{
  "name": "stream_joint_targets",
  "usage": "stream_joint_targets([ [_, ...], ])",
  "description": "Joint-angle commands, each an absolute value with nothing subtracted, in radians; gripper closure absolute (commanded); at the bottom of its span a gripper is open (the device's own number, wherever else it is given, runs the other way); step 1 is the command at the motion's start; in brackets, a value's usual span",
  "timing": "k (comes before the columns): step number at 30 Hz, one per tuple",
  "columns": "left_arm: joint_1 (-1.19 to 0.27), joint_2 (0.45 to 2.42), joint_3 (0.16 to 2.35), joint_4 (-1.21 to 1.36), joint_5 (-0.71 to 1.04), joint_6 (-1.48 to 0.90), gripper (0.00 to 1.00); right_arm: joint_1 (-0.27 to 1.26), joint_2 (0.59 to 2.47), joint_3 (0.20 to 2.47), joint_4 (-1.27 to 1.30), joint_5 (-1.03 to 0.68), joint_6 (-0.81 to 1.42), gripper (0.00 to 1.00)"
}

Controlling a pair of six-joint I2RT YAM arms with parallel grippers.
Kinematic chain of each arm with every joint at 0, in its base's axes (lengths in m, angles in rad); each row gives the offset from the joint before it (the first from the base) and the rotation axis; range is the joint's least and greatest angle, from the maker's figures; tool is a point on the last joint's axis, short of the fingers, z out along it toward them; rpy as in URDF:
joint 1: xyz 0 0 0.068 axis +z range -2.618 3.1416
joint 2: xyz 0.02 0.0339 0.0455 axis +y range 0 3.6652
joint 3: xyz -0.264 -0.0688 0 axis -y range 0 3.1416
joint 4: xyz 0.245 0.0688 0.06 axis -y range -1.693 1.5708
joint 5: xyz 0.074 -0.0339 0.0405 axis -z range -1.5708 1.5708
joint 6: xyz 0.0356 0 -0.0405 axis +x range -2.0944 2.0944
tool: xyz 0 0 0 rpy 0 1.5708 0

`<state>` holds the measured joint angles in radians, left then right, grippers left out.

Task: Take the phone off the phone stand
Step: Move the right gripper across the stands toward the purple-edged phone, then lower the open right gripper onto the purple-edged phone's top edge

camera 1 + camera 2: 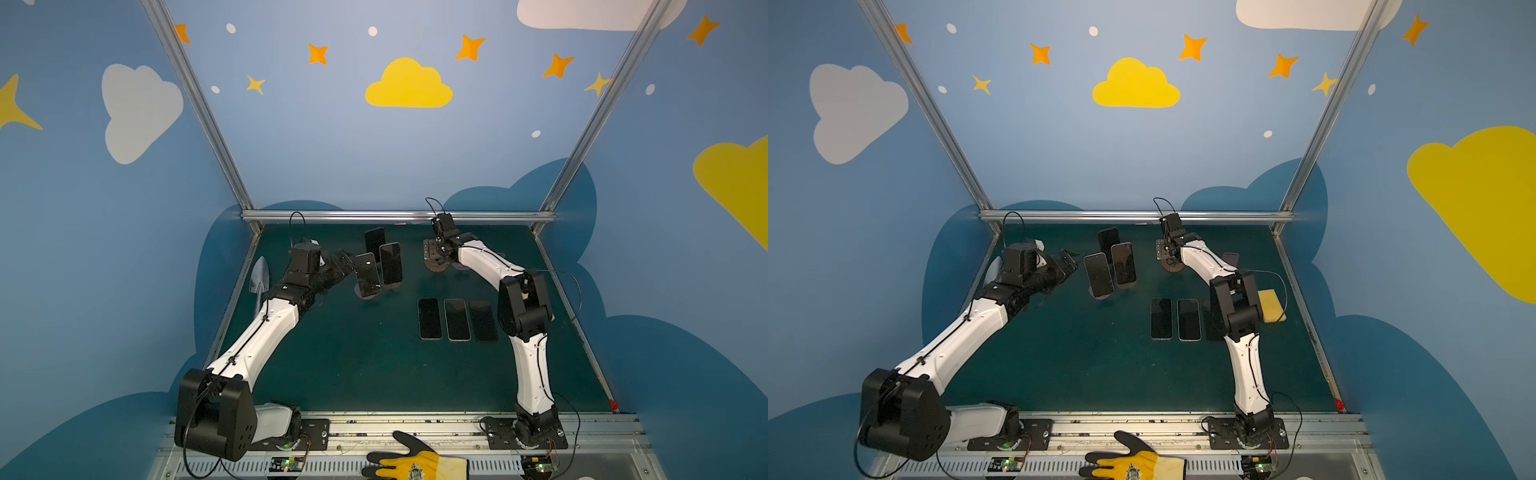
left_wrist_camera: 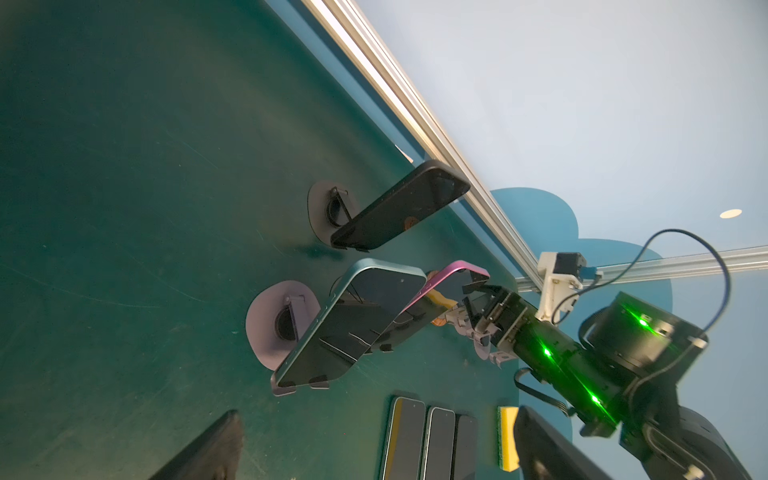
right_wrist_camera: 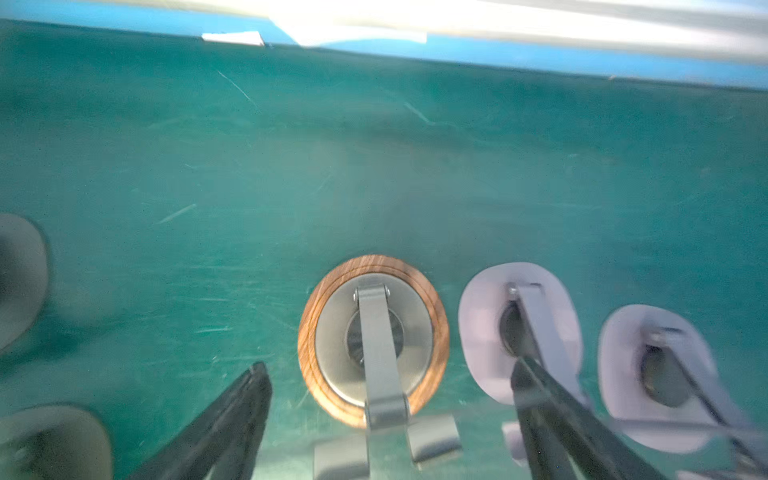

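Blue walls with painted clouds and stars closed in a green bench (image 1: 332,374). Off its near edge a glove (image 1: 415,463) lay on the rail. Right of the bench's middle, three flat phones (image 1: 456,320) lay side by side, screens up. Farther back, left of the middle, three propped phones (image 1: 367,274) leaned close together on their stands (image 2: 266,328). The left gripper (image 1: 347,259) hung just beside the nearest one, jaws wide and empty. Toward the far edge, right of the middle, the right gripper (image 3: 390,365) hovered with its jaws apart over a wood-rimmed stand (image 3: 374,262) that carried nothing. Two lilac stands (image 3: 482,316) beside it were bare too. Three empty stands against three flat phones suggested the job was about half done, with three propped phones left to lift off. Neither gripper held anything.
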<state>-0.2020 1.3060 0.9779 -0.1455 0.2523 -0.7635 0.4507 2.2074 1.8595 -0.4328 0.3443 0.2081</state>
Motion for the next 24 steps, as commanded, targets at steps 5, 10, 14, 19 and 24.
stream_joint_targets([
  [5,-0.191,1.238,0.966,-0.121,0.174,-0.759,0.0,0.524,1.951,1.776,-0.437,0.548,0.12,0.09],
  [10,-0.187,1.215,0.958,-0.122,0.165,-0.776,0.0,0.558,1.823,1.673,-0.421,0.591,0.13,0.09],
  [14,-0.189,1.189,0.937,-0.125,0.1,-0.785,0.0,0.614,1.736,1.61,-0.406,0.575,0.151,0.09],
  [19,-0.179,1.177,0.937,-0.192,-0.006,-0.824,0.0,0.725,1.678,1.549,-0.347,0.485,0.167,0.09],
  [24,-0.165,1.173,0.933,-0.199,-0.025,-0.839,0.0,0.795,1.753,1.61,-0.361,0.43,0.213,0.09],
])
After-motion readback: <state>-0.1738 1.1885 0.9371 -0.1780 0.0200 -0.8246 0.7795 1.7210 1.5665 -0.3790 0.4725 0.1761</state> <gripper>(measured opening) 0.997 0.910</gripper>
